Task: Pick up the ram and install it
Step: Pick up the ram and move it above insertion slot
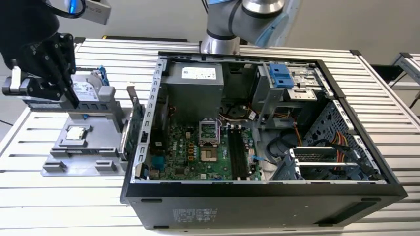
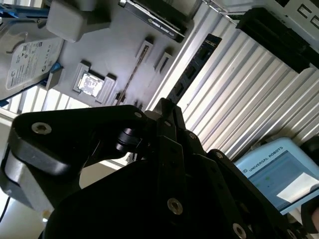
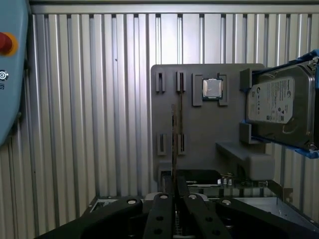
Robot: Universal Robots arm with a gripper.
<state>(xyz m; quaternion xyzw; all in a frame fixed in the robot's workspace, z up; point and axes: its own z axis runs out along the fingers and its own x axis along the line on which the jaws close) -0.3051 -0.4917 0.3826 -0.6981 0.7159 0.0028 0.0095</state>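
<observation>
I read the jaws as pinched narrow on the ram. In the first wrist view the gripper closes on one end of it, and the stick runs straight out from the tips, seen edge-on as a thin line. In the second wrist view the same stick shows its flat side, dark with a row of black chips. It hangs over the grey holder; I cannot tell whether its far end touches the holder. On that holder a processor lies flat in its pocket, and near it sits a hard drive in a blue bracket. The holder rests on the ribbed metal table. In the exterior view my gripper is at the exterior view's left, above the holder and well apart from the open computer case. Inside the case lies the motherboard with its long black slots. A green card stands upright between holder and case.
</observation>
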